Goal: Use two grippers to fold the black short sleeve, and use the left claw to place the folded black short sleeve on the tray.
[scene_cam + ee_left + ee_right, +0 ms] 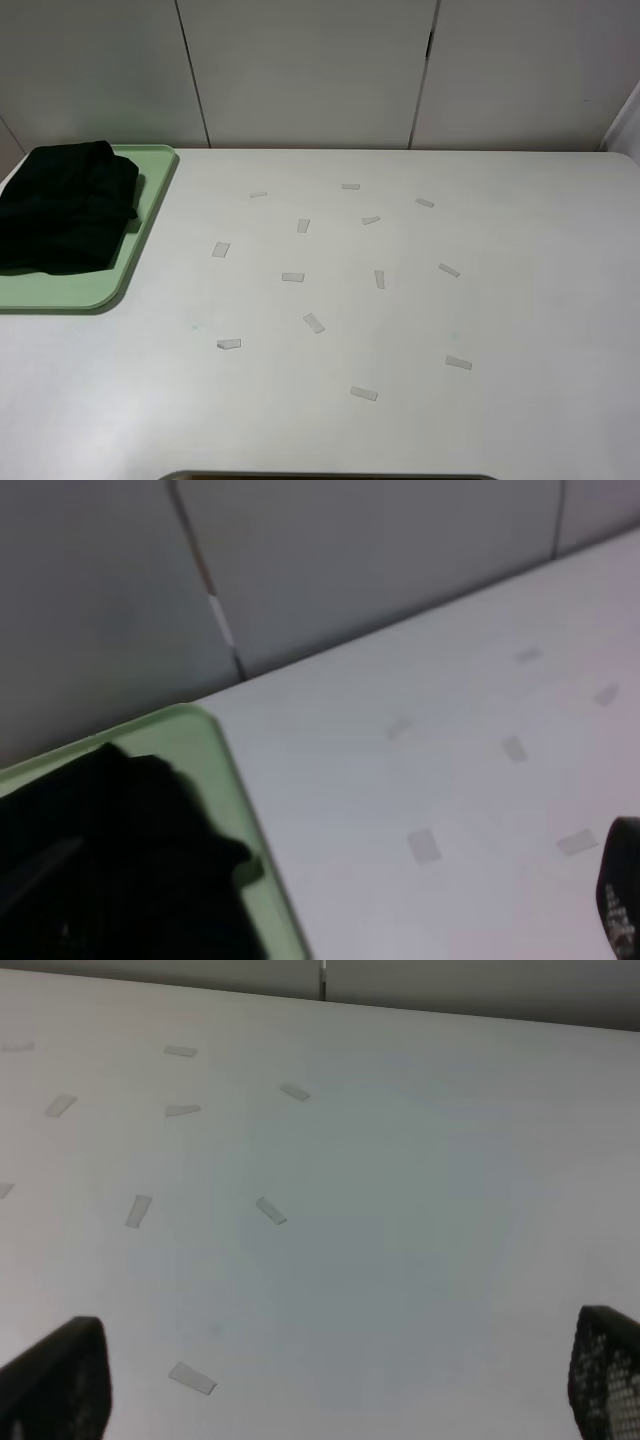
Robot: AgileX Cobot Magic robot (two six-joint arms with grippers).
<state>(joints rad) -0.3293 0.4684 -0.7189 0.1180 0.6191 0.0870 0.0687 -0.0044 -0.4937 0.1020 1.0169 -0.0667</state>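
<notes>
**Folded shirt lies on the tray, both arms clear of it**

Exterior high view: the black short sleeve (65, 205) lies bundled on the pale green tray (150, 200) at the left edge of the frame, on the white table (520, 300). Small clear strips (314, 322) are scattered across the table's middle. No arm shows here.

Left wrist view: the shirt (110, 870) fills the lower left, on the tray (225, 770). Both dark fingertips (622, 895) of the left claw show, at the lower left against the shirt and at the lower right edge; its jaws are spread wide.

Right wrist view: the right gripper (340, 1385) has its two fingertips (60, 1380) at opposite lower corners, spread wide, holding nothing, above bare table and strips (270, 1210).
</notes>
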